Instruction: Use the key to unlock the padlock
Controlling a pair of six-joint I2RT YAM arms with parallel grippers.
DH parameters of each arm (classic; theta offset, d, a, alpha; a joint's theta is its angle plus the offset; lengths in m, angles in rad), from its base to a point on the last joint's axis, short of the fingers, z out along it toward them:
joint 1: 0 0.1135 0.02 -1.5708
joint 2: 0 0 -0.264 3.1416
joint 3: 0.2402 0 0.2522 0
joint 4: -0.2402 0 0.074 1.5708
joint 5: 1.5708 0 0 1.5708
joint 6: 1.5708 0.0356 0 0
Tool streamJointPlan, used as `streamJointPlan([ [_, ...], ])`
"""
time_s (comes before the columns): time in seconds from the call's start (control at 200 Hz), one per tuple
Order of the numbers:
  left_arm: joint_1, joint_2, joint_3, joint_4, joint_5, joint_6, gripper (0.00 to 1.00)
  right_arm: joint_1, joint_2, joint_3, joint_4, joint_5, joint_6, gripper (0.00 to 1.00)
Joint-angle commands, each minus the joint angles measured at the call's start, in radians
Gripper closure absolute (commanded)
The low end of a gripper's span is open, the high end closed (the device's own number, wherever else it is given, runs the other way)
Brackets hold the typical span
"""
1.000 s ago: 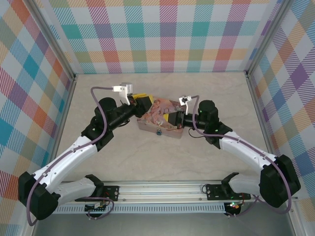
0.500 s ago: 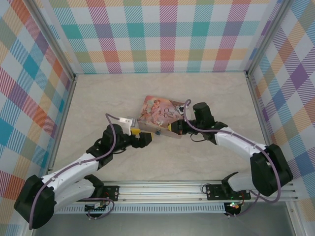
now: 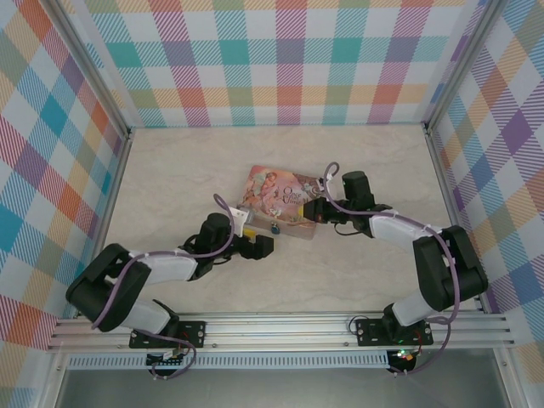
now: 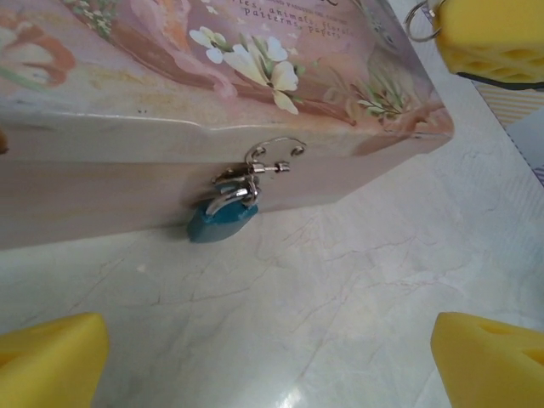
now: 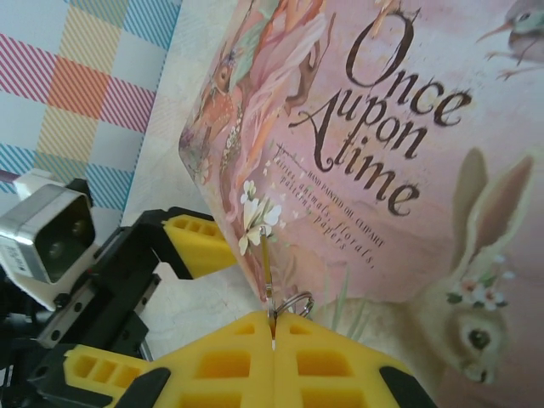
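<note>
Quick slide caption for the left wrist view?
Open left gripper faces the padlock hanging on the clasp of the tin.

Tin [image 3: 280, 197]: pink, white flowers, dark lettering
Padlock [image 4: 219, 223]: teal-blue body, silver shackle
Key [image 5: 267, 259]: dull grey
Pads [image 4: 51, 361]: yellow
Table [image 3: 187, 170]: cream, faintly marbled
Walls [image 3: 280, 59]: pastel plaid, many colours
Arms [image 3: 161, 266]: black and white

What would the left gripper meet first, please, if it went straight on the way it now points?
Most likely the padlock, hanging on the front wall of the pink tin: it lies almost dead ahead, between the open fingers of the left gripper. How far off is hard to judge.
</note>
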Motion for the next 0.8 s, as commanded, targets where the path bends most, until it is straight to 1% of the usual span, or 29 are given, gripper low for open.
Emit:
streamJointPlan([
  [0.0,0.003,0.067,0.045,0.153,0.003,0.024,0.03,-0.009,0.026,0.025,0.075,-0.052,-0.007,0.97],
  [0.22,0.005,0.199,0.061,0.258,-0.021,-0.008,0.03,-0.015,0.055,0.018,0.074,-0.01,-0.021,0.97],
  [0.445,0.004,0.279,0.071,0.33,-0.052,-0.018,0.03,-0.015,0.062,0.014,0.032,0.027,-0.034,0.96],
  [0.525,0.004,0.309,0.084,0.352,-0.029,-0.025,0.04,-0.015,0.062,0.009,0.025,0.027,-0.036,0.96],
  [0.66,0.003,0.368,0.13,0.353,0.045,-0.05,0.11,-0.015,0.059,-0.001,0.031,0.027,-0.038,0.96],
  [0.795,0.004,0.418,0.147,0.408,0.066,-0.088,0.14,-0.015,0.054,-0.004,0.03,0.028,-0.04,0.96],
])
